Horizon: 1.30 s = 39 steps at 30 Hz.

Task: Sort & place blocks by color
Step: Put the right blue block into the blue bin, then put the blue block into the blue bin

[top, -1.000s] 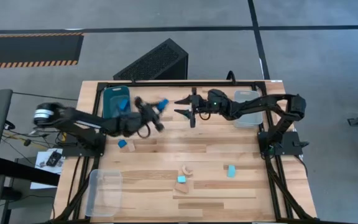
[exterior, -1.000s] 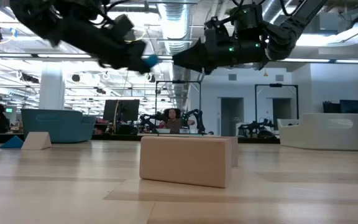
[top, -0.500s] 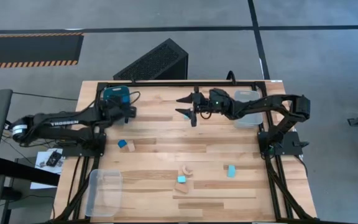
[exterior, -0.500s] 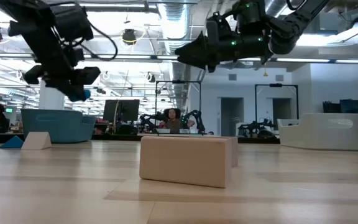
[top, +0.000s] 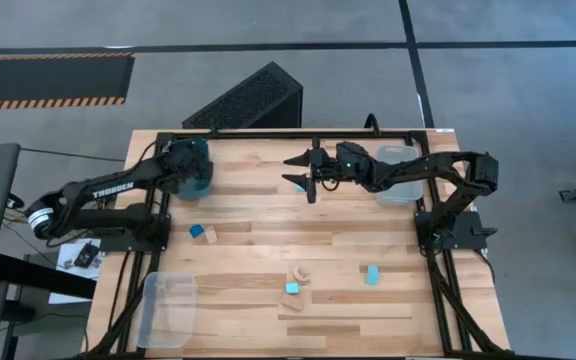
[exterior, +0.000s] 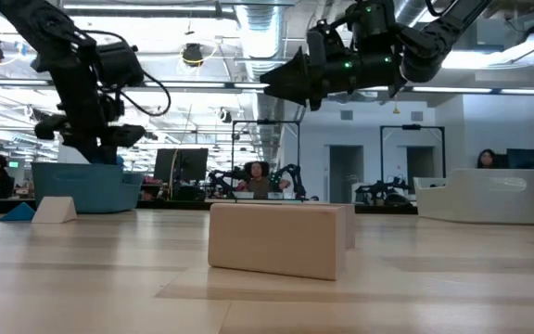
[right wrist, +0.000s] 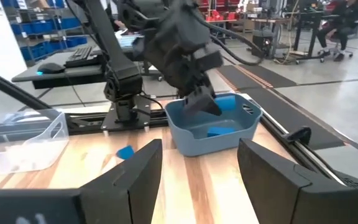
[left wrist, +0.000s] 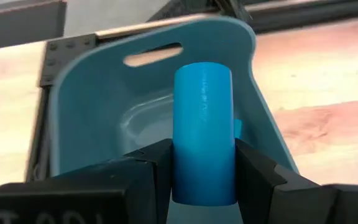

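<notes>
Clear bin (top: pixel 168 308) sits at the table's (top: pixel 268 215) near-left corner. Left gripper (left wrist: pixel 202 177) hangs over the teal bin (left wrist: pixel 98 106) at the far-left corner, fingers clamped on a blue cylinder (left wrist: pixel 204 130), held upright above the bin's inside; another blue piece (right wrist: pixel 219 131) lies in that bin. Just in front of the teal bin, a blue block (top: pixel 197 231) and a tan block (top: pixel 211 235) lie side by side. Mid-table near the front: tan arch (top: pixel 300 272), cyan block (top: pixel 292 288) touching a tan slab (top: pixel 293 300). Further right, a lone cyan block (top: pixel 372 275). Right gripper (top: pixel 299 170) hovers over the far-centre of the table, fingers spread wide, nothing between them. Second clear bin (top: pixel 398 175) at the far right, partly under the right arm.
</notes>
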Available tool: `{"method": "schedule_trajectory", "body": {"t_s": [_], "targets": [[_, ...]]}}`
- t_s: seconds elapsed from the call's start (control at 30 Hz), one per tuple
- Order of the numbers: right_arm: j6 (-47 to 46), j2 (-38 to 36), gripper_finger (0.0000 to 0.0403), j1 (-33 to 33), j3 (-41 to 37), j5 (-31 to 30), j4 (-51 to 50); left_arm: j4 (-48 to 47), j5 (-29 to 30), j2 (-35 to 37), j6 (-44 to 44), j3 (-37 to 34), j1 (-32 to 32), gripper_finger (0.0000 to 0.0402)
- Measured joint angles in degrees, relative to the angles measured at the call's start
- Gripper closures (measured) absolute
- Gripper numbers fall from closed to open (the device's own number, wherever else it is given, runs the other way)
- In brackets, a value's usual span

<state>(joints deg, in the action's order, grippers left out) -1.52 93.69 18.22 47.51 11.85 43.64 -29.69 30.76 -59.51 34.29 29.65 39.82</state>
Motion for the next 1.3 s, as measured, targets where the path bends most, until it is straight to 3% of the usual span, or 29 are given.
{"method": "schedule_trajectory", "body": {"t_s": [0.2, 0.4, 0.67, 0.8, 0.97, 1.13, 1.3], "targets": [[0.00, 0.00, 0.0170, 0.04, 0.00, -0.02, -1.37, 0.29, -2.00, -5.58, -1.40, 0.00, 1.46, 0.0286], [-0.02, 0.00, 0.0170, 0.64, 0.02, 0.01, -2.63, 1.02, -1.76, -9.04, -1.30, 0.04, 1.48, 0.0241], [-0.25, 0.00, 0.0170, 0.39, 0.02, 0.01, -3.28, -1.86, 0.18, -5.09, -3.23, 1.73, -0.97, 0.0181], [-0.64, 0.00, 0.0170, -0.77, 0.02, -0.02, -3.44, -4.77, 3.15, 1.08, -2.96, 2.05, -8.94, 0.0177], [-0.60, 0.00, 0.0170, -3.15, 0.04, -0.12, -5.75, -5.42, 4.43, 6.82, -3.69, 1.29, -25.50, 0.0191], [0.53, 0.00, 0.0170, -5.61, 0.04, -5.51, -5.02, -5.66, 6.01, 7.87, -5.18, 1.42, -41.73, 0.0205], [0.97, 0.00, 0.0170, -6.14, 0.09, -7.51, -4.35, -11.00, 4.77, 7.89, 2.45, 2.34, -52.36, 0.0209]]}}
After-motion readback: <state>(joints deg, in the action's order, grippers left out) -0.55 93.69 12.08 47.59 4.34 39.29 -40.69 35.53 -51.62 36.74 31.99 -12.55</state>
